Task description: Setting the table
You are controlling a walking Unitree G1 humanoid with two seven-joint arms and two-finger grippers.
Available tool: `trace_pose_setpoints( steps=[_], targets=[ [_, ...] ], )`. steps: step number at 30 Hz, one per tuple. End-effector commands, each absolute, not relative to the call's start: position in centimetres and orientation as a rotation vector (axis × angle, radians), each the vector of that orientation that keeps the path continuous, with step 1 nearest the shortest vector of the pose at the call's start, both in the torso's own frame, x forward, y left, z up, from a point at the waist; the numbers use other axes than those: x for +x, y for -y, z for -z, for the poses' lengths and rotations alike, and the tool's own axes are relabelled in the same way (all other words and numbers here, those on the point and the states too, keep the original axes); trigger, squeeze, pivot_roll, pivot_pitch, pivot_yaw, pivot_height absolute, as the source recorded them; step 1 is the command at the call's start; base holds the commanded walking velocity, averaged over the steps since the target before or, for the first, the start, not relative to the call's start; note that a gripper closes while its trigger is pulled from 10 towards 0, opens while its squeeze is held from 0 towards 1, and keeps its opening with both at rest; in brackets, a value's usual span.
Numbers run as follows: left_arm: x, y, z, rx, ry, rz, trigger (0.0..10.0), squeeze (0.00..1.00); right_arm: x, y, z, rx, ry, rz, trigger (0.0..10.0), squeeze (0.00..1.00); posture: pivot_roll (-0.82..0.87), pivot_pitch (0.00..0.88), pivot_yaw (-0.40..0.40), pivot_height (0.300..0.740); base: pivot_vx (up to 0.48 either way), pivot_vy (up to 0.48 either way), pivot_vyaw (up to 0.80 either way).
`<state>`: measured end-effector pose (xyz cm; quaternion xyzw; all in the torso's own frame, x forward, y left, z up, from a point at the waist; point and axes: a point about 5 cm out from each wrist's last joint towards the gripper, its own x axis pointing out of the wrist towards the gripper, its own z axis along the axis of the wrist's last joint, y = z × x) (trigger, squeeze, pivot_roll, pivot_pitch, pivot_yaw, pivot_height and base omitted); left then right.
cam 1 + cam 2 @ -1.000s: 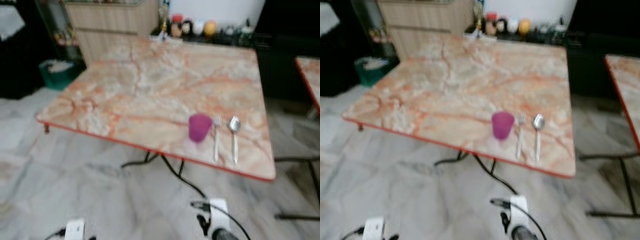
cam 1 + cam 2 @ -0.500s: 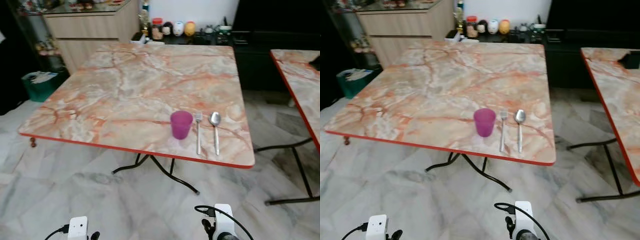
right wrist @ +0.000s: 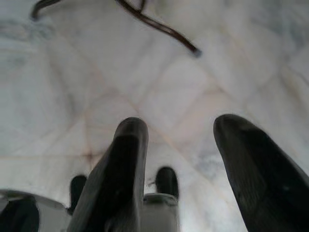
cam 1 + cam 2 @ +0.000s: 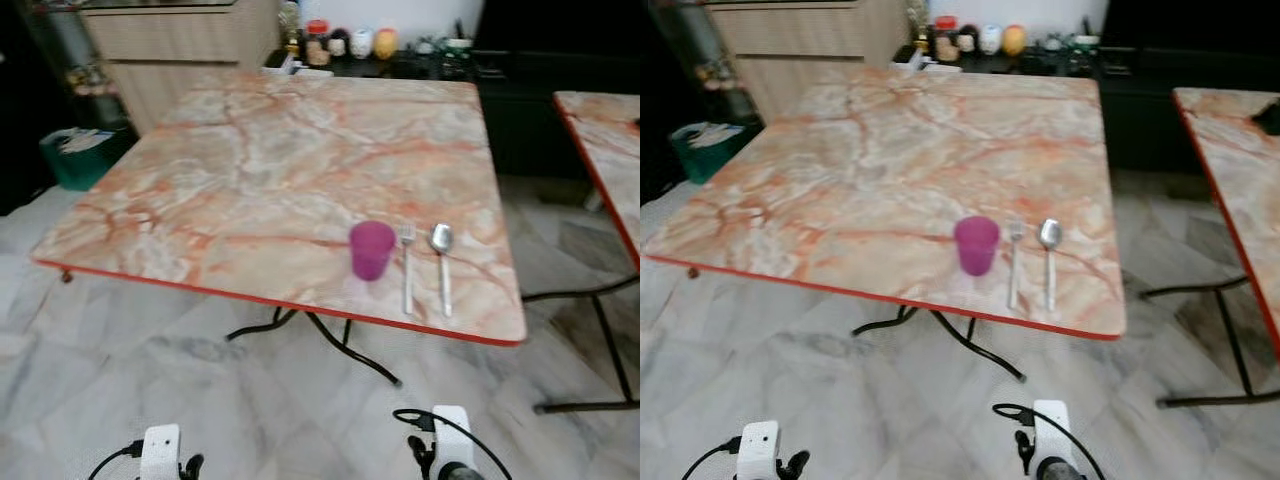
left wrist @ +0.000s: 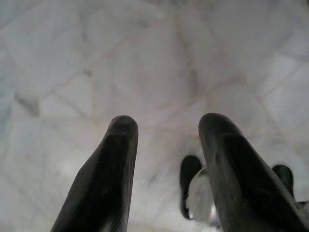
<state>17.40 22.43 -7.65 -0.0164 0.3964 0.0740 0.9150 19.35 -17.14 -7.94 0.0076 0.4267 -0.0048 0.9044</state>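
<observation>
Camera shifted; cup (image 4: 372, 249), fork (image 4: 407, 266), spoon (image 4: 442, 267) unmoved on table (image 4: 250, 170).

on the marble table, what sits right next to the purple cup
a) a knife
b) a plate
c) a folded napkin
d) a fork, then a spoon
d: beside the purple cup on the table lies a fork, with a spoon just beyond it, all near the front edge.

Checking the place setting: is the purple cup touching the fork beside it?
Apart. In the left eye view, a strip of bare marble table shows between the purple cup and the fork.
</observation>
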Motion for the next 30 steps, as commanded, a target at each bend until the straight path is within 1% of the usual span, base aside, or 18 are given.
trace_pose_setpoints(
  steps=[1,4,7,8,11,15,17,30],
  targets=[
    [16.73,-22.92,7.91,-0.017,-0.846,-0.158,10.0,0.0,19.26,16.57,8.04,0.036,-0.883,0.004,10.0,0.0,-0.03,0.0,0.064,0.723,0.0,0.352,0.0],
    [16.72,-22.9,7.91,-0.016,-0.846,-0.157,10.0,0.0,19.25,16.57,8.04,0.037,-0.883,0.004,10.0,0.0,-0.04,0.0,0.064,0.723,0.0,0.295,0.0],
    [16.77,-22.86,7.88,-0.008,-0.841,-0.15,10.0,0.0,19.21,16.58,8.07,0.038,-0.887,0.006,10.0,0.0,-0.03,0.0,0.066,0.723,0.0,0.0,0.0],
    [16.8,-22.84,7.86,-0.002,-0.837,-0.149,10.0,0.0,19.17,16.55,8.09,0.06,-0.887,0.014,10.0,0.0,-0.03,0.0,0.065,0.723,0.0,0.0,-0.69],
    [16.85,-22.83,7.83,-0.003,-0.833,-0.15,10.0,0.0,19.18,16.56,8.08,0.05,-0.888,0.011,10.0,0.0,-0.03,0.0,0.065,0.723,0.0,0.0,-0.69],
    [16.97,-22.83,7.76,0.0,-0.826,-0.151,10.0,0.0,19.21,16.54,8.06,0.044,-0.886,0.006,10.0,0.0,-0.03,0.0,0.065,0.723,0.0,0.48,-0.62],
    [17.04,-22.85,7.72,0.002,-0.822,-0.152,10.0,0.0,19.24,16.53,8.04,0.044,-0.883,0.003,10.0,0.0,-0.03,0.0,0.066,0.723,0.0,0.292,0.0],
    [17.65,-22.79,7.36,0.02,-0.788,-0.146,10.0,0.0,19.28,16.46,8.01,0.046,-0.876,0.002,10.0,0.0,-0.03,0.0,0.069,0.723,0.0,0.0,0.0]
  ],
)
